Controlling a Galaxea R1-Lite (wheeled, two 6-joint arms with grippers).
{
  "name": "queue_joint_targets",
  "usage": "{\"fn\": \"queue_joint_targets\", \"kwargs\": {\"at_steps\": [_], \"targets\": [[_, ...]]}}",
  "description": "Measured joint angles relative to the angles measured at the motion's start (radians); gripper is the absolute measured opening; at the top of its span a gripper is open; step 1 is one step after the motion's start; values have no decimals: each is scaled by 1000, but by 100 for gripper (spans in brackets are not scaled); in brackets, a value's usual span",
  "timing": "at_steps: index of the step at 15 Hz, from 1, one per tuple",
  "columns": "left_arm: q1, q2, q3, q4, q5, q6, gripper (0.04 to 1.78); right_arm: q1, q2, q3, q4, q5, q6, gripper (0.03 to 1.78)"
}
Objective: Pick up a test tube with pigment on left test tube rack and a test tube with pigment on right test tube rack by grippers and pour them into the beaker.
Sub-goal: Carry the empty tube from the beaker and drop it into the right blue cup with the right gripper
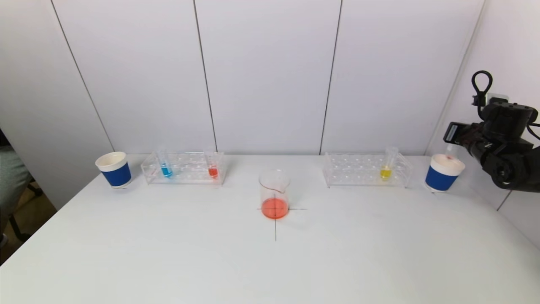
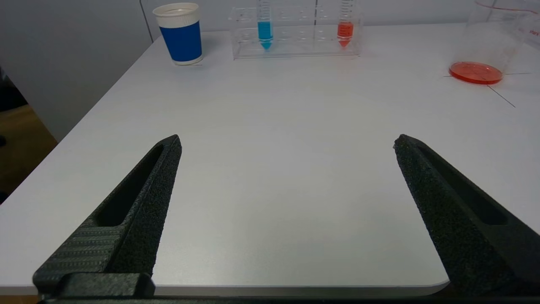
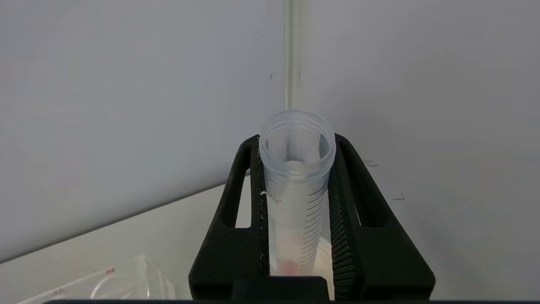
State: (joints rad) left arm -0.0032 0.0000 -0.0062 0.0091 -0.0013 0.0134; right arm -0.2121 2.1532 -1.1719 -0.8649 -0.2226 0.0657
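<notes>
Currently the right gripper is clamped on an emptied test tube above the blue cup at the desk's far right corner. The left gripper, jaws spread wide and empty, hovers over the desk's near left edge; the beaker with orange liquid stands mid-desk, between the left rack and right rack.
</notes>
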Motion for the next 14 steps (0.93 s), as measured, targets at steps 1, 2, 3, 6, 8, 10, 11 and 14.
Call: {"fn": "queue_joint_targets", "kwargs": {"at_steps": [1, 2, 3, 6, 8, 10, 11, 14], "targets": [[0, 0, 0, 0, 0, 0, 176, -1, 5, 14, -13, 0, 0, 47], [0, 0, 0, 0, 0, 0, 176, -1, 10, 24, -21, 0, 0, 47], [0, 0, 0, 0, 0, 0, 176, -1, 14, 36, -31, 0, 0, 47], [0, 0, 0, 0, 0, 0, 176, -1, 25, 69, -65, 0, 0, 47], [0, 0, 0, 0, 0, 0, 176, 0, 29, 85, -68, 0, 1, 47], [0, 0, 0, 0, 0, 0, 176, 0, 32, 95, -68, 0, 4, 47], [0, 0, 0, 0, -1, 0, 176, 0, 34, 97, -68, 0, 7, 47], [0, 0, 0, 0, 0, 0, 176, 1, 37, 106, -68, 0, 8, 47]]}}
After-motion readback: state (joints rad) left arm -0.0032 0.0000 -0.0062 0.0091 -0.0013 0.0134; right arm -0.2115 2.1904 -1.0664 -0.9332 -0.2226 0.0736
